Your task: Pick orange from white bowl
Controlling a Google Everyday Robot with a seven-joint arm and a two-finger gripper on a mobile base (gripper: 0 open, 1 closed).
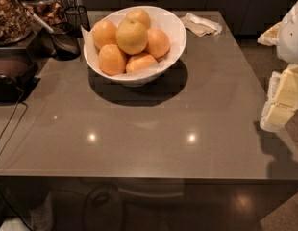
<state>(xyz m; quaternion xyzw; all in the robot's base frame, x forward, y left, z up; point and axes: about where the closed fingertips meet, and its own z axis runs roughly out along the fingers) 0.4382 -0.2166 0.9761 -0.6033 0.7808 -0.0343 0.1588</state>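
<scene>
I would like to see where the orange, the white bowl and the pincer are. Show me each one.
orange (pixel 132 36), camera view, middle of its pale skin, atop the pile.
white bowl (pixel 176 32), camera view, bare inner wall at right.
pincer (pixel 282 100), camera view, yellowish body at the picture's right edge, away from the bowl.

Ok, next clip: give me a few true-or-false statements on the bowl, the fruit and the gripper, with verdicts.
1. The orange lies in the bowl, on top of the other fruits. True.
2. The gripper hangs over the bowl. False: it is at the table's right edge, well apart from the bowl.
3. The bowl stands at the table's near edge. False: it stands toward the far side.
4. A crumpled napkin lies on the table beside the bowl. True.
</scene>
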